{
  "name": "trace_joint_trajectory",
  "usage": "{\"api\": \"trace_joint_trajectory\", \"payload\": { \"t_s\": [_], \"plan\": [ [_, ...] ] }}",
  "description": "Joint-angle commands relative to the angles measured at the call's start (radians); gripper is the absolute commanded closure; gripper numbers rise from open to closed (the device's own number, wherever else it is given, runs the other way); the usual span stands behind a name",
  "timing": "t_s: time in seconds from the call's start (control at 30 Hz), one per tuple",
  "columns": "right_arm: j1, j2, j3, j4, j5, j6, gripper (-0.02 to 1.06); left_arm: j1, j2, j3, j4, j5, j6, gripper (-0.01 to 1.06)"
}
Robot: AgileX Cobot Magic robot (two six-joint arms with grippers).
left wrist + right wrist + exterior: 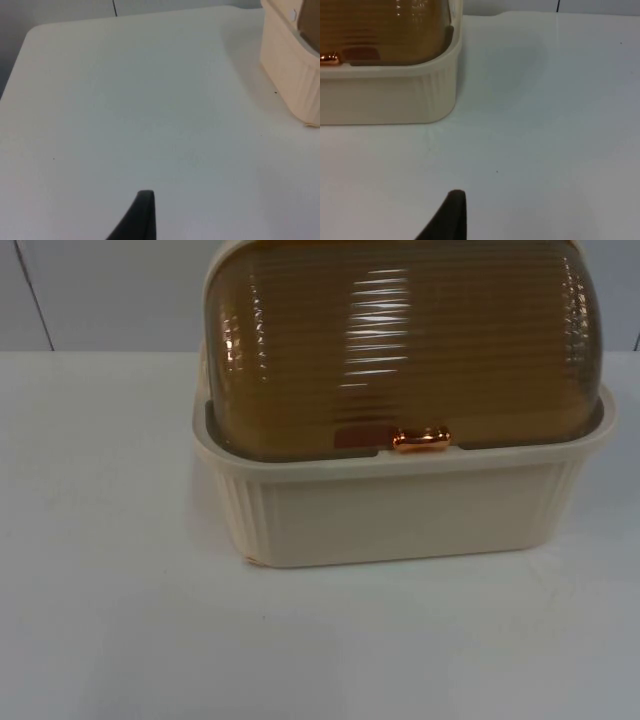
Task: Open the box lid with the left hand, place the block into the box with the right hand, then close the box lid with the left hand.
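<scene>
Your box (400, 510) sits on the bench (120, 620), lid (400, 350) shut, a reddish block-like shape behind it near the handle (421, 439). Whether the task is finished or unstarted is unclear. Left jaws (142, 220) and right jaws (450, 220) hover off the box's sides; their opening I cannot tell.

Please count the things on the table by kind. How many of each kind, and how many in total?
Cream box with its amber ribbed lid shut and a copper handle on the lid: 1
Reddish shape behind the lid, perhaps a block: 1
Total: 2
</scene>
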Motion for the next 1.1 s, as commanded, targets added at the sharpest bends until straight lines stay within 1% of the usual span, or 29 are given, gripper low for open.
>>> {"api": "trace_joint_trajectory", "payload": {
  "t_s": [0.0, 0.3, 0.5, 1.07],
  "plan": [
    [0.001, -0.003, 0.002, 0.002, -0.012, 0.003, 0.00, -0.006, -0.003, 0.004, 0.003, -0.012, -0.005, 0.00],
    [0.001, -0.003, 0.002, 0.002, -0.012, 0.003, 0.00, -0.006, -0.003, 0.004, 0.005, -0.012, -0.005, 0.00],
    [0.001, -0.003, 0.002, 0.002, -0.012, 0.003, 0.00, -0.006, -0.003, 0.004, 0.030, -0.012, -0.050, 0.00],
    [0.001, -0.003, 0.002, 0.002, -0.012, 0.003, 0.00, -0.006, -0.003, 0.004, 0.032, -0.012, -0.050, 0.00]
  ]
}}
